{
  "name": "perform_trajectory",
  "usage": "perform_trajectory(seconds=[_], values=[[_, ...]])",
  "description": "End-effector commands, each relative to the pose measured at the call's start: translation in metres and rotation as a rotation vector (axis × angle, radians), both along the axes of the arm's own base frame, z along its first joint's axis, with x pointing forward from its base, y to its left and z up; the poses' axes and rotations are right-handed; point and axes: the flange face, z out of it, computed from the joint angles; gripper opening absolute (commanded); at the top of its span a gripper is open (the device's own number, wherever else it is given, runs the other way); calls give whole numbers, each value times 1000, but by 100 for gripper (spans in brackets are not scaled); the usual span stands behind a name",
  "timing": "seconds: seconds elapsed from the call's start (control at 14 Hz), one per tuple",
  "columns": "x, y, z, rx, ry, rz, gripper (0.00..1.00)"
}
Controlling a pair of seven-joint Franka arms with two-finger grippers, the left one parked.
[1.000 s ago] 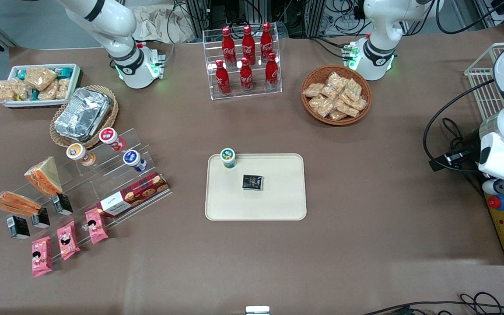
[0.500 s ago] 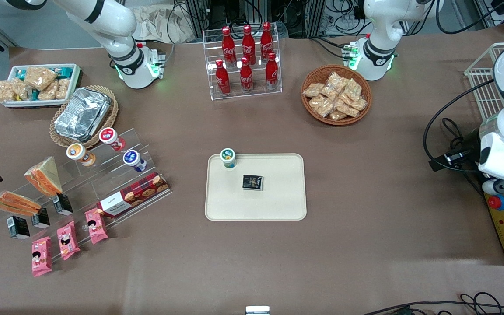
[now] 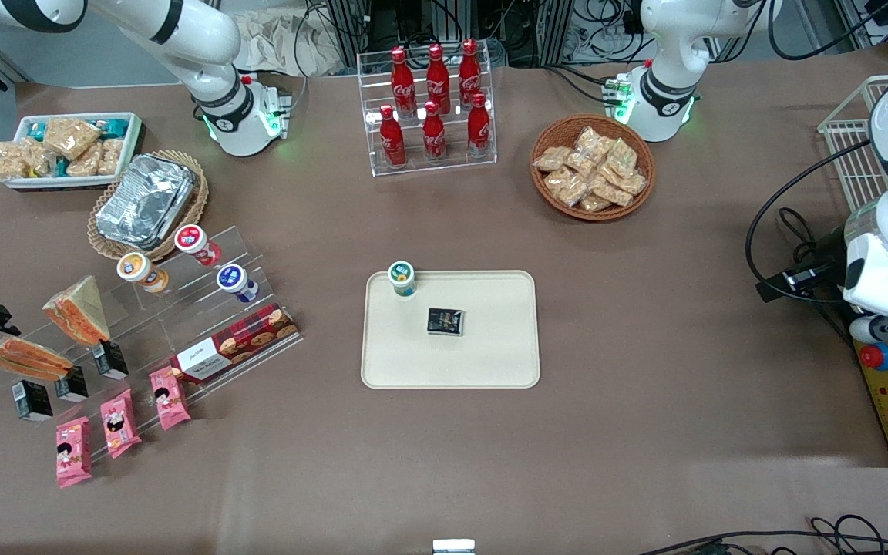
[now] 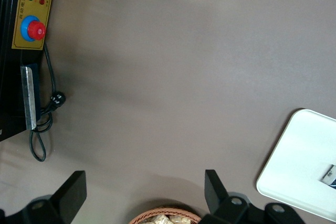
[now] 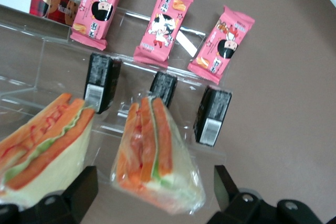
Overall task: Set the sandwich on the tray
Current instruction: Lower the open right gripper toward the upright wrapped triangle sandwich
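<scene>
Gripper (image 5: 152, 192) jaws spread wide, holding nothing, hanging over the sandwich (image 5: 155, 156), which lies between the jaws untouched; tray (image 3: 490, 362) well away toward table middle

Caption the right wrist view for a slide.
Open gripper poised over the wrapped sandwich, tray awaiting.

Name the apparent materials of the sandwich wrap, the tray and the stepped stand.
Sandwich wrap: likely thin clear film; it glints and shows the filling. Tray: probably matte cream plastic, smooth with a moulded rim. Stand: seemingly clear acrylic, see-through with bright edges. The gripper, open, hovers over the sandwich.
</scene>
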Motion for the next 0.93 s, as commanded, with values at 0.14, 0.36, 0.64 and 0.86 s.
perform_trajectory(seconds=[0.14, 0.36, 0.64, 0.86], values=[[8, -1, -10, -20, -9, 58, 98], [7, -3, -14, -21, -2, 61, 98], [6, -6, -29, -10, 18, 57, 98], [5, -8, -36, -4, 29, 53, 90]])
